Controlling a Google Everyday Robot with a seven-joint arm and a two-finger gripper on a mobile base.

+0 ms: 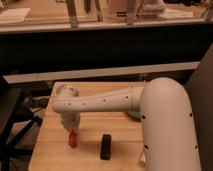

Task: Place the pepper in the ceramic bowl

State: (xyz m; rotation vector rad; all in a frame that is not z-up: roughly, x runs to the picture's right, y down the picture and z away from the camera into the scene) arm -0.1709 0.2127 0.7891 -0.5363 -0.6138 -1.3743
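One gripper (72,131) — closed on the pepper's (73,139) top — holds it upright, tip just off the table (50,150).

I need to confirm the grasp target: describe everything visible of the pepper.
The pepper is a small, slender, orange-red piece, smooth-looking and tapered like a tiny carrot. It is held roughly upright just above the light wooden table, near the front left. Its upper end is hidden under the gripper, which is directly above it and shut on it. A black bar lies apart to its right, not touching.
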